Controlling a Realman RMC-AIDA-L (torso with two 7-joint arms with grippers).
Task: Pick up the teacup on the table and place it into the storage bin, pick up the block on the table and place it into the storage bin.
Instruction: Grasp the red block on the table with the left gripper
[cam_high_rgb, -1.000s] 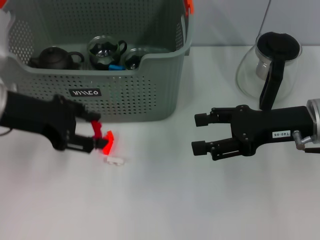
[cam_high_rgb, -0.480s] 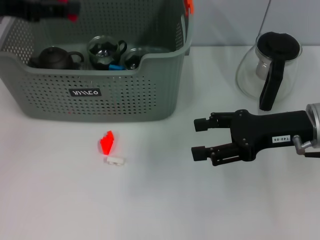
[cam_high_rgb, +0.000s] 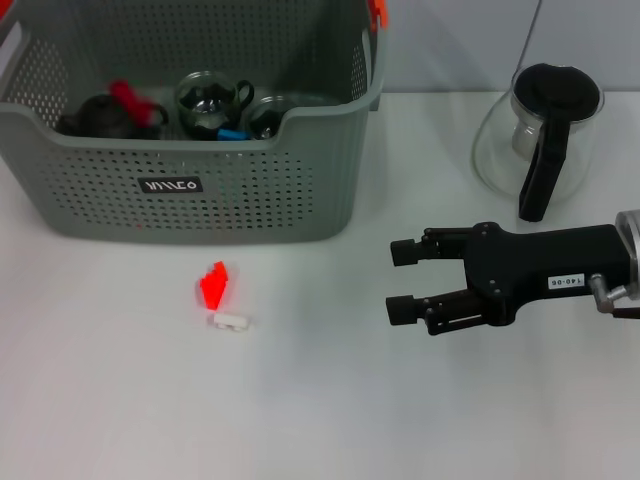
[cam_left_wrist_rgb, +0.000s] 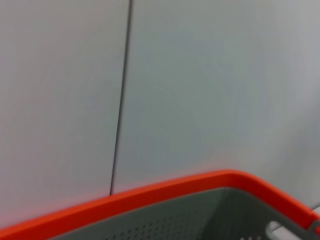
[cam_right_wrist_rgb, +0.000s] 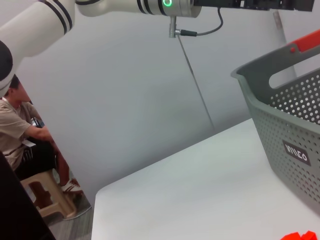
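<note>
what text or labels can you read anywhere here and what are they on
"MINISO"-like white lettering, too stylised to read surely, on the small black label on the front wall of the grey-green perforated plastic storage bin; it shows again in the right wrist view.
"140-06", seen upside down and only roughly legible, on the white sticker on the black right hand.
No other text is visible.

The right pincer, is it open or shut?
Open. In the head view the right pincer shows its two black fingers spread apart, holding nothing, above the white table.
</note>
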